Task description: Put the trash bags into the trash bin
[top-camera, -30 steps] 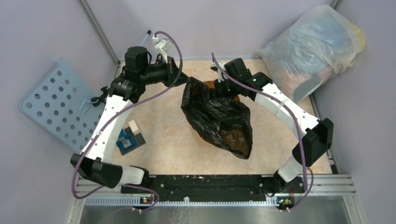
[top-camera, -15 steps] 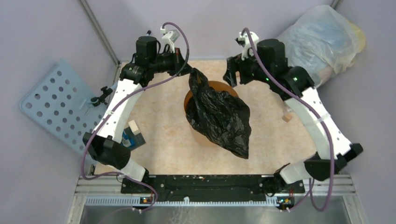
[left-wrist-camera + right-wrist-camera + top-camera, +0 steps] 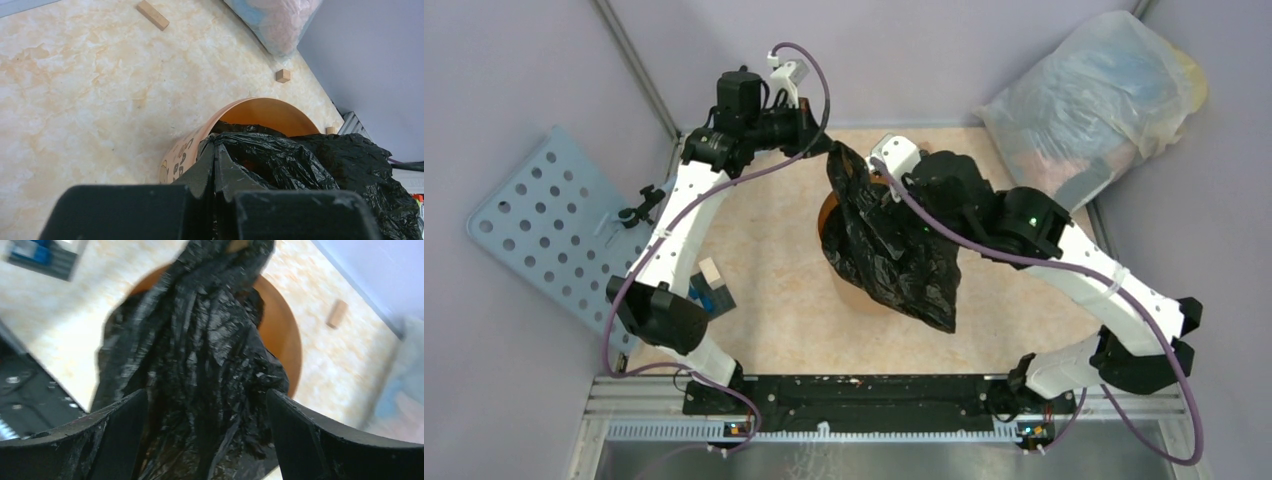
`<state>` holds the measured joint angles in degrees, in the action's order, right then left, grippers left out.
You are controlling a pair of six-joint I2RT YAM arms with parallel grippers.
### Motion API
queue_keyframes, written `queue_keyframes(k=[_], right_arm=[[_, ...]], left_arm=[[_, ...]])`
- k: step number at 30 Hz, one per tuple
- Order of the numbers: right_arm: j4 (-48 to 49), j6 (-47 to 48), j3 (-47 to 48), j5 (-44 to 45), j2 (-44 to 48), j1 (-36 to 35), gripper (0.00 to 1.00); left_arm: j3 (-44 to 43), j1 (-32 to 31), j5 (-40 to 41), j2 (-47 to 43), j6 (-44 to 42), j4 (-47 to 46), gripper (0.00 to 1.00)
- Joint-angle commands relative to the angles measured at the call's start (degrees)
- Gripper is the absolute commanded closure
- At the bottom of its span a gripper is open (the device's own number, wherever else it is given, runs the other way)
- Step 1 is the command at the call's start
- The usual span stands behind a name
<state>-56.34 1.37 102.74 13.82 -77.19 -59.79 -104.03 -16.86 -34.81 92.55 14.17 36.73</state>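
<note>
Near edge: a rail (image 3: 854, 395) with both arm bases runs along the table's (image 3: 764, 320) near side.
Near left: a blue holder (image 3: 707, 293) with a white block sits just beside the left arm's lower link.
Open room: bare table lies between the rail and the bag, and to the left of the bin.
Right side: the right arm reaches across above the table's right half, from its base in to the middle.
Bag (image 3: 894, 255): black and crinkled, draped over the bin. Its lower end hangs outside the rim toward the rail, and part lies in the mouth.
Bin (image 3: 828, 218): orange and upright mid-table, mostly covered, with only parts of the rim and wall showing.
Right gripper (image 3: 206, 400): jaws wide apart above the bag, which lies between them, not clamped.
Left gripper (image 3: 215, 175): pinched tight on a fold of the bag, holding that corner above the bin's far rim.
Beyond the bin and to its right: wooden blocks (image 3: 283, 75) lie scattered, well apart on the table.
Far right corner: a stuffed bag (image 3: 1094, 100) leans against the walls.
Left, off the table: a pegboard (image 3: 544, 230) leans by the wall.
</note>
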Motion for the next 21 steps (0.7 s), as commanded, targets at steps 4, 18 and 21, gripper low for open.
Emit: queue_keyframes(k=[4,18,21], right_arm=[[-7.5,-3.2,-0.6,21.5,-4.5,-2.2,0.12],[-3.8,-4.5,0.5,27.4,-3.0,5.5,0.33],[0.5,-4.2,-2.0,23.2,-2.1,9.5,0.51]], left_arm=[[-2.4,0.6,1.9,0.1,-2.2,0.3,1.0],[-8.5,2.4,6.8,5.0,-4.1,2.6,1.0],[-9.3,3.5,6.4,5.8,-3.8,1.9,1.0]])
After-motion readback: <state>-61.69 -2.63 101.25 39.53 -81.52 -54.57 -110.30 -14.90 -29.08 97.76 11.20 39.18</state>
